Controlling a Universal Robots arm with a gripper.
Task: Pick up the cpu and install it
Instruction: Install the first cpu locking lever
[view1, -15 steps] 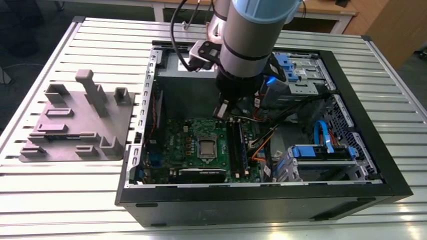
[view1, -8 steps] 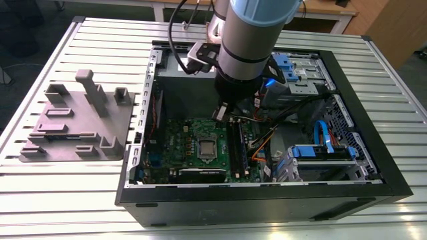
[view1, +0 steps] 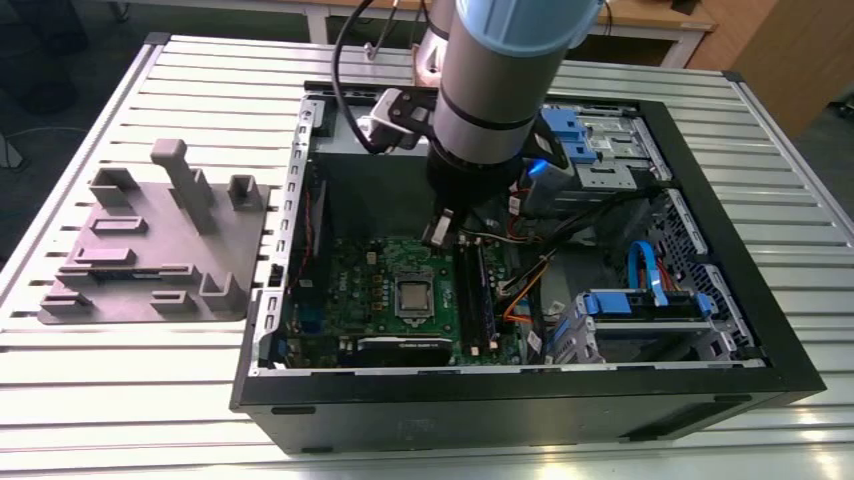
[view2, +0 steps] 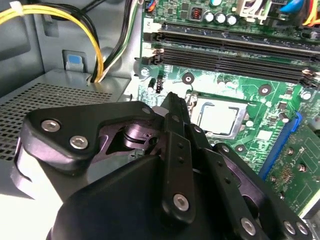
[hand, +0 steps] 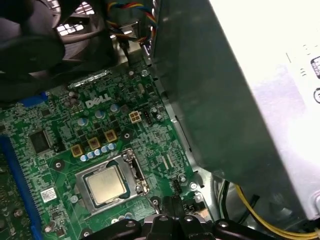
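- Slatted metal table: open computer case laid on it, grey block fixture beside it at the exterior view's left.
- Claw: fingers together, nothing held, poised above the green motherboard.
- Cpu: seated in the socket frame, just beside the fingertips.
- Handling note: judged best kept level and square to the socket; no side force advised.

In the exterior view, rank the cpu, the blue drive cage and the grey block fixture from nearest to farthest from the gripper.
1. The cpu, seated in the motherboard socket just below the gripper.
2. The blue drive cage, inside the case toward the exterior view's right.
3. The grey block fixture, outside the case on the table, at the exterior view's left.
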